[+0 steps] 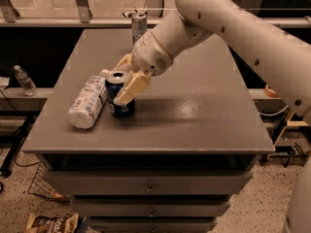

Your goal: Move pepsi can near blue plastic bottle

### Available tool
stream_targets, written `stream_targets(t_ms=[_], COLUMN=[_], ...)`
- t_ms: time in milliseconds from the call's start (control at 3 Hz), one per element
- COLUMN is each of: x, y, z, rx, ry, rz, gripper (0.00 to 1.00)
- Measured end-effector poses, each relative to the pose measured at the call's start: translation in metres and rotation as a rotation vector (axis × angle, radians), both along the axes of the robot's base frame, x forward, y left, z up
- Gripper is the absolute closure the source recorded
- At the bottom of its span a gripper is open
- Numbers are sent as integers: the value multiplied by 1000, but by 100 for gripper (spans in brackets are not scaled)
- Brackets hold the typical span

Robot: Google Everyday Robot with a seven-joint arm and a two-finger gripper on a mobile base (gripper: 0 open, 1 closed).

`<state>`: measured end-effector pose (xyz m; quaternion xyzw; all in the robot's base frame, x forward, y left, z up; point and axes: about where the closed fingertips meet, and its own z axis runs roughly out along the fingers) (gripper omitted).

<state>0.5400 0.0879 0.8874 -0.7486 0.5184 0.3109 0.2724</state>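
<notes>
The pepsi can (119, 100) is dark blue with a silver top. It stands upright on the grey table (194, 115), left of the middle. The blue plastic bottle (88, 102) is whitish with a pale label and lies on its side just left of the can, almost touching it. My gripper (124, 76) reaches in from the upper right and straddles the can. One cream finger (131, 88) lies across the can's front right and the other finger (121, 63) is behind its top. The gripper is opening around the can.
A slim silver-grey can (139, 26) stands at the table's far edge. A tiny clear water bottle (24, 80) stands on a low ledge to the left. A wire basket (41, 184) and a snack bag (48, 223) lie on the floor at the lower left.
</notes>
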Motion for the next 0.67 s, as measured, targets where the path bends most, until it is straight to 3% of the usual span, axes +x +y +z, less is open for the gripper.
stream_targets(t_ms=[667], x=[-1], y=[4], z=[-1], rx=[0], ry=[2], rz=[7], gripper=[13])
